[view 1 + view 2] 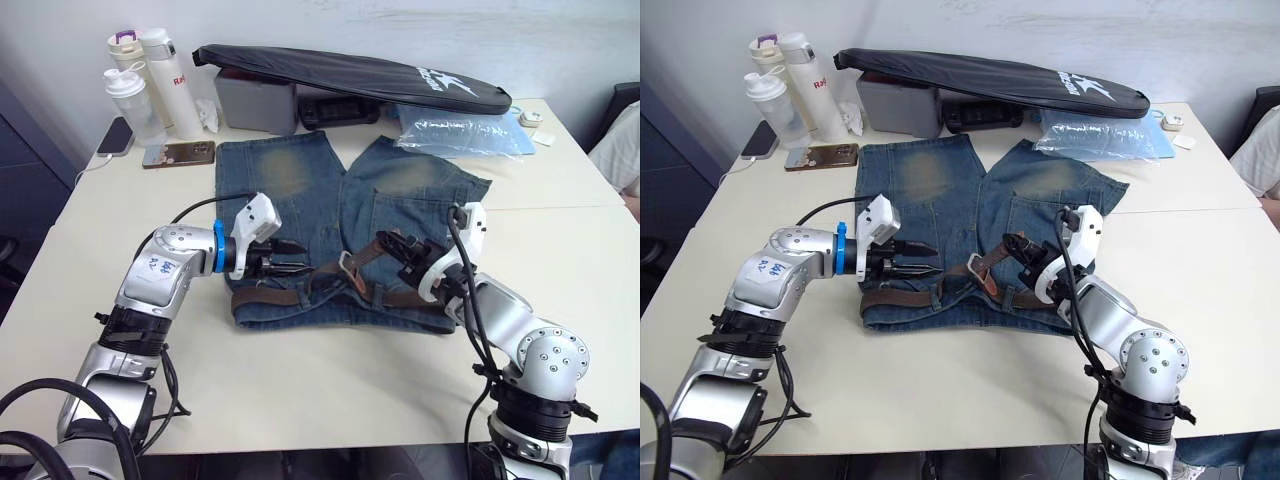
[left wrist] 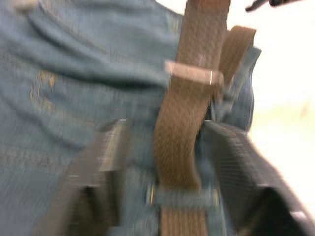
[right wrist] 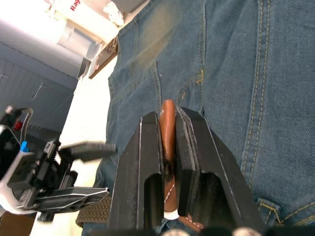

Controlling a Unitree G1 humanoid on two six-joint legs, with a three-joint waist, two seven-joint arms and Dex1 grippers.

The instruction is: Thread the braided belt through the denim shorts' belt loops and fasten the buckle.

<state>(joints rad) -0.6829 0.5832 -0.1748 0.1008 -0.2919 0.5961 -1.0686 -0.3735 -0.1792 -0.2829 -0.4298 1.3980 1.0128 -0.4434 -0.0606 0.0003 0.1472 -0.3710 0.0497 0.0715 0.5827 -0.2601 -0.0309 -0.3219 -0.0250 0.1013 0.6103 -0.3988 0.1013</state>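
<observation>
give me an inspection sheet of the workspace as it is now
surface: pale table, bare along its near edge
job's things: denim shorts lie flat, waistband toward the robot; braided belt runs along the waistband, buckle at the middle
clutter: bottles, phone, black bag, grey box, plastic pack at the far edge
grippers: left gripper open, fingers either side of the belt; right gripper shut on the belt tip
cables: black cable on the left arm
surroundings: white wall
</observation>
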